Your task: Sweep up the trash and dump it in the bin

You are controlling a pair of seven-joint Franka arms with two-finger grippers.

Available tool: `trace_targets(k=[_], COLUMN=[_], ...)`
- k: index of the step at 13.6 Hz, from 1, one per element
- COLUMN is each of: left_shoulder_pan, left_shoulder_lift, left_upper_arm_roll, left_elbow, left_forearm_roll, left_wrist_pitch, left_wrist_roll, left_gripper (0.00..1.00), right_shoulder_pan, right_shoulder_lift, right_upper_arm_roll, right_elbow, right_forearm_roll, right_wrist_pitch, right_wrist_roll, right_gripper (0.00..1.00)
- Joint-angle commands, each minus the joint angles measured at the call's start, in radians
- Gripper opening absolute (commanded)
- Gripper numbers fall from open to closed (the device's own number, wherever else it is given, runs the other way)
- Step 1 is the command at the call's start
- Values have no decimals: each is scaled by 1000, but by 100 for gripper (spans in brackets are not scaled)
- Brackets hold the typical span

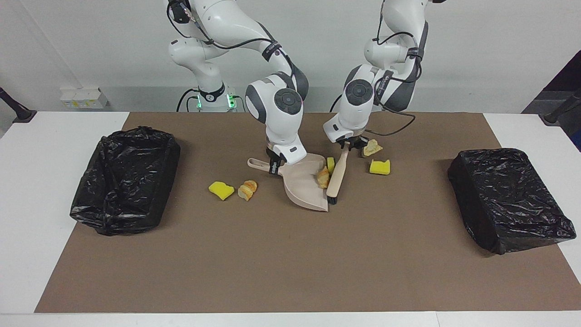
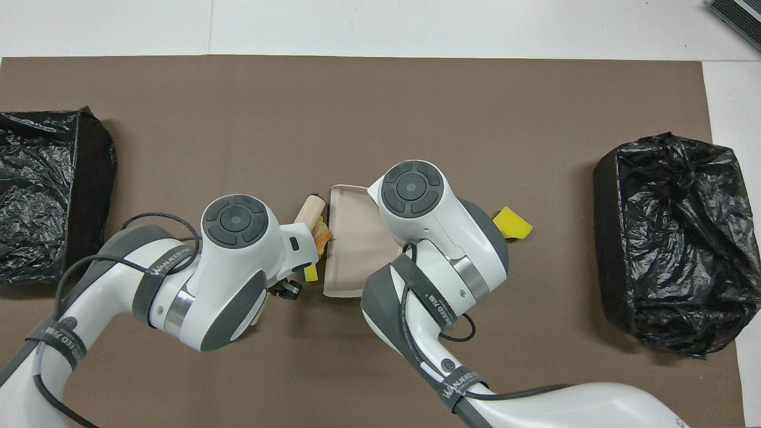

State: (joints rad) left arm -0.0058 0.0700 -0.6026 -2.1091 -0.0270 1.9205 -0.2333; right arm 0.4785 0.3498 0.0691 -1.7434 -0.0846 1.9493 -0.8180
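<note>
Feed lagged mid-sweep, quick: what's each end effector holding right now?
Left end effector: shut on the brush handle.
Right end effector: shut on the dustpan handle.
</note>
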Motion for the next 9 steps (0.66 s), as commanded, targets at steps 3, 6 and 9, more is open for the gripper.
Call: trace_targets(k=[3,6,9], left_shoulder_pan=[7,12,30], left_shoulder_lift=[-22,-82,-176], left_upper_arm_roll=[-5,3,6], left_elbow=[110,130,34], left_forearm_roll=[-94,-102,-102], left_wrist_pitch=[-41,-116,-224], left_wrist_roll=[-138,-214,-387], left_gripper=[0,0,0], right_shoulder_pan=[-23,-24,-24], right_shoulder_lift=[-8,-6,-6], right_upper_arm_roll=[8,8,8], right_elbow=[-48,-48,-48], right_forearm_roll=[25,26,26], right_wrist_pitch=[65,66,77], right_wrist_roll=[-20,-21,-20], right_gripper=[0,0,0])
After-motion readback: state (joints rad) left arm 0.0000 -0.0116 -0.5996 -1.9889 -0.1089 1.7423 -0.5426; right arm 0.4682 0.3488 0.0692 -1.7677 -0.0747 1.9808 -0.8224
